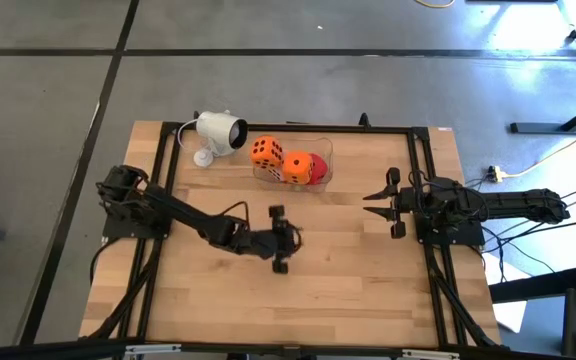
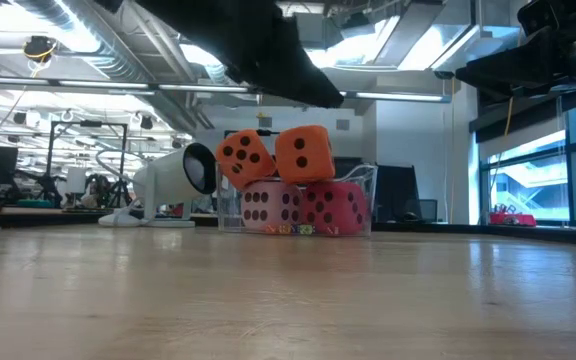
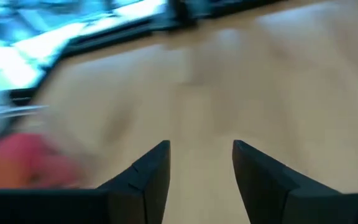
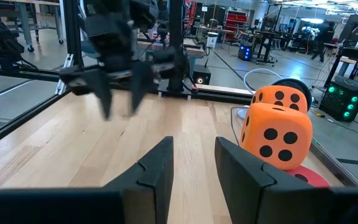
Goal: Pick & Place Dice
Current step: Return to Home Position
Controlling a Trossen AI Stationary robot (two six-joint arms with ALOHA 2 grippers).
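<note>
Two dark fingers of the right gripper sit closest to the lens, parted by just a narrow slot and holding nothing. That gripper hangs by the right edge of the table, about halfway along it, fingers aimed in toward the middle. Facing it, the left gripper hovers over the table's centre, its arm stretched in from the left edge. Its fingers stand a moderate gap apart, bare wood showing between them, nothing gripped, nothing touched.

Over to the container. The transparent bin stands close to the far edge, roughly midway along it, and all four dice are in it. The pink die and red die sit side by side at the bottom, touching. The two orange dice are piled on top of them, leaning together and rising well above the rim. Tiny coloured specks lie along the bin's floor at its front wall. Just beside the bin, toward the far-left corner, a white camera stands on its small foot.

Both grippers are well apart from the bin. Open wood runs from them down to the near edge, with dark rails lining the left and right edges.
</note>
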